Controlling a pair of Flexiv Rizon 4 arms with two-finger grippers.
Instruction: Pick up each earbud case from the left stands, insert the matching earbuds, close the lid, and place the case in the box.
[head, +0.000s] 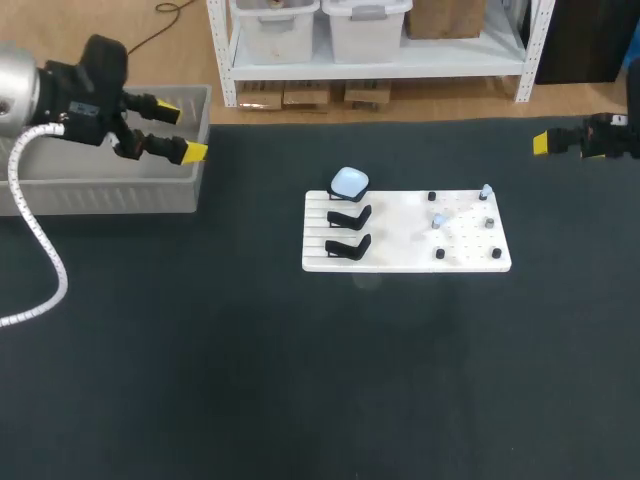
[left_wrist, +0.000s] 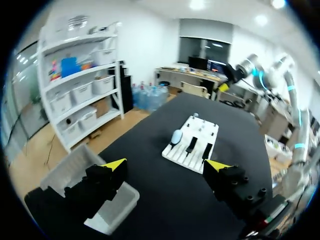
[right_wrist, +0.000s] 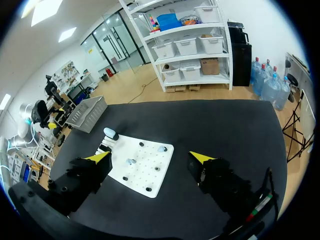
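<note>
Head view, nearest you: the dark surface (head: 300, 380) carries a white board (head: 400, 250) at its middle, with both arms drawn well back from it.
Near stand: the near stand (head: 347, 246) at the board's left end is bare.
Middle stand: the middle stand (head: 349, 216), just behind it, is bare too.
Far stand: the one earbud case (head: 349, 181) in sight, pale blue-white, sits here at the board's far left corner.
Case, lie: a rounded pebble with its broad face turned up. Its longer side seems to run across the board's short edge, slightly tilted. You cannot tell from here which way the lid opens.
Earbuds: two pale earbuds (head: 438, 220) stand on the board's right half among dark pegs (head: 440, 254), well apart from the case. They look like its match.
Right gripper: the right gripper (right_wrist: 150, 157) hangs off the surface's far right edge, fingers spread wide and holding nothing.
Left gripper: the left gripper (head: 182, 130) hovers over the grey box (head: 110, 190) at the far left, fingers parted and empty.
Done so far: two of three stands stand bare, so you are likely two cases in. The box's floor is too hidden to confirm what it holds.
Left to do: lift the last case, seat the two pale earbuds, shut the lid, and carry it to the box.
</note>
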